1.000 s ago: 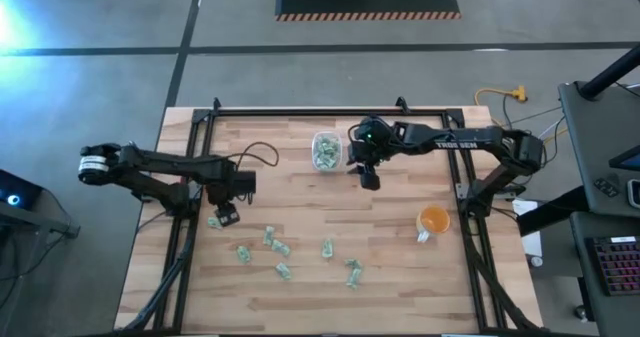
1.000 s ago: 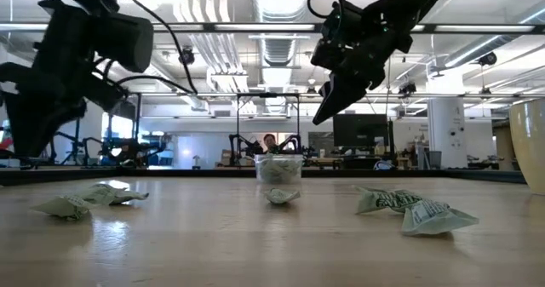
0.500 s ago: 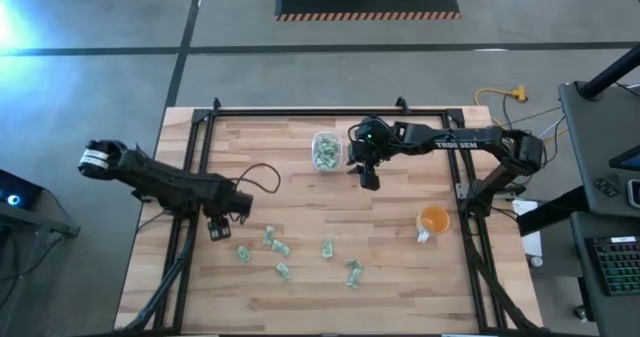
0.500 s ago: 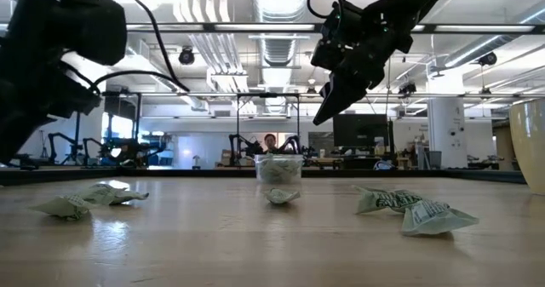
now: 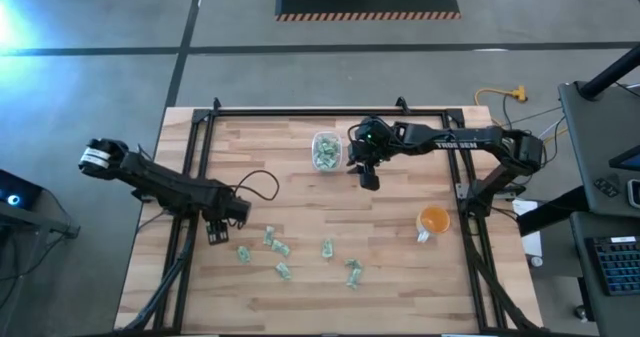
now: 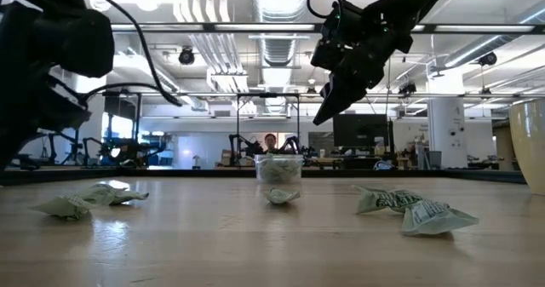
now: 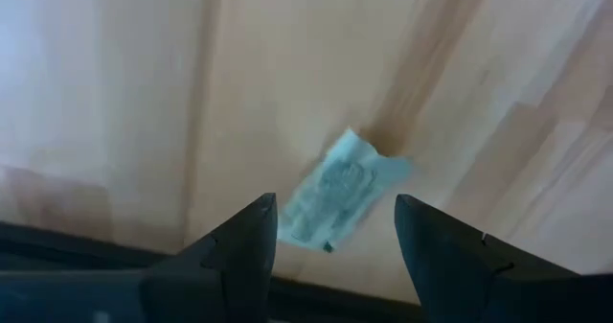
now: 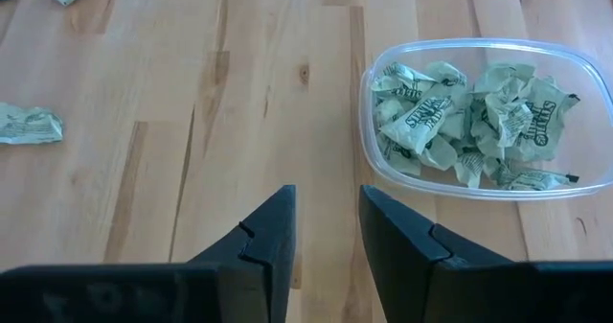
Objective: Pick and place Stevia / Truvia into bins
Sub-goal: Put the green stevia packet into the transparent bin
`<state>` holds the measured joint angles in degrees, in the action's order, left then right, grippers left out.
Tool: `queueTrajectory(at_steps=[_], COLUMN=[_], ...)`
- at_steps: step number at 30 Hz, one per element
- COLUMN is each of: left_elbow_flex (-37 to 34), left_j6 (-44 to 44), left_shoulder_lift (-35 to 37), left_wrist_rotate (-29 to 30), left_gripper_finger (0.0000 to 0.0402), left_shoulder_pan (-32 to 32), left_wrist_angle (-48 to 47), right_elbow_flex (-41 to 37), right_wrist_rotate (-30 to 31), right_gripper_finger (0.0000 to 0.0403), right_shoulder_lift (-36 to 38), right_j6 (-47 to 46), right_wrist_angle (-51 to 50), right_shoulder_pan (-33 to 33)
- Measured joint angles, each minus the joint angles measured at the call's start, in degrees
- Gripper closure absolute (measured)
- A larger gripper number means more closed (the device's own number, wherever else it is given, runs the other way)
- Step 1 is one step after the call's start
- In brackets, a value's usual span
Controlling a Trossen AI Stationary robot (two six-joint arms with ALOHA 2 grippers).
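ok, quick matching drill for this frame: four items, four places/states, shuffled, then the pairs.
Items:
1. left hand
2. right hand
3. clear tub
4. orange cup

States:
A. holds crumpled green-and-white packets
B. on the table's right side, by the frame
C. open above a loose packet
D. empty, beside the tub

Pairs: 1-C, 2-D, 3-A, 4-B

In the high view the loose packets point(image 5: 277, 247) were too small to read, and those heaped in the tub point(image 5: 325, 151) too small to count. The cup point(image 6: 531, 144) was cut off by the low view's edge. The left gripper point(image 7: 335, 229) showed only its fingertips, and the packet point(image 7: 338, 191) between them was blurred.
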<state>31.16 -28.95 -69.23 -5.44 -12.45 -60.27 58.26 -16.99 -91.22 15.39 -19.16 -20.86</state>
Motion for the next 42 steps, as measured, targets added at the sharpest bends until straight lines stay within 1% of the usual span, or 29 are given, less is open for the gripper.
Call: queueTrajectory(at_steps=[3, 14, 16, 19, 21, 29, 30, 31, 34, 37, 39, 42], left_elbow_flex=[-0.9, -2.3, -2.3, -2.2, -2.1, -1.4, -1.0, -0.6, 1.2, 3.8, 5.4, 7.9], left_j6=[-0.8, -2.3, -2.3, -2.4, -2.3, -2.3, -2.3, -2.3, -1.7, 1.4, 4.7, 12.0], left_shoulder_lift=[0.0, -0.5, -0.9, -1.7, -2.1, -2.3, -2.3, -2.3, -2.3, -2.3, -2.3, -2.3], left_wrist_rotate=[-1.1, -1.2, -1.2, -1.2, -1.5, -1.5, -1.5, -1.5, -1.5, 0.0, 2.6, 9.3], left_gripper_finger=[0.0206, 0.0206, 0.0211, 0.0234, 0.0259, 0.0382, 0.0391, 0.0396, 0.039, 0.039, 0.0392, 0.0395], left_shoulder_pan=[0.0, 0.1, 0.1, 0.1, 0.1, 0.1, 0.1, 0.1, 0.1, 0.1, 0.1, 0.1], left_wrist_angle=[0.8, 2.3, 2.4, 2.3, 2.5, 2.4, 2.6, 3.1, 4.4, 8.6, 12.3, 20.7], right_elbow_flex=[0.0, 0.0, 0.0, 0.0, 0.0, 0.0, 0.0, 0.0, 0.0, 0.0, 0.0, 0.0], right_wrist_rotate=[0.0, 0.0, 0.0, 0.0, 0.0, 0.0, 0.0, 0.0, 0.0, 0.0, 0.0, 0.0], right_gripper_finger=[0.0295, 0.0309, 0.0311, 0.0314, 0.0315, 0.0313, 0.0312, 0.0312, 0.0314, 0.0319, 0.0321, 0.0324], right_shoulder_lift=[0.0, 0.0, 0.0, 0.0, 0.0, 0.0, 0.0, 0.0, 0.0, 0.0, 0.0, 0.0], right_j6=[0.0, 0.0, 0.0, 0.0, 0.0, 0.0, 0.0, 0.0, 0.0, 0.0, 0.0, 0.0], right_wrist_angle=[0.0, 0.0, 0.0, 0.0, 0.0, 0.1, 0.1, 0.1, 0.1, 0.1, 0.1, 0.1], right_shoulder_pan=[0.0, 0.0, 0.0, 0.0, 0.0, 0.0, 0.0, 0.0, 0.0, 0.0, 0.0, 0.0])
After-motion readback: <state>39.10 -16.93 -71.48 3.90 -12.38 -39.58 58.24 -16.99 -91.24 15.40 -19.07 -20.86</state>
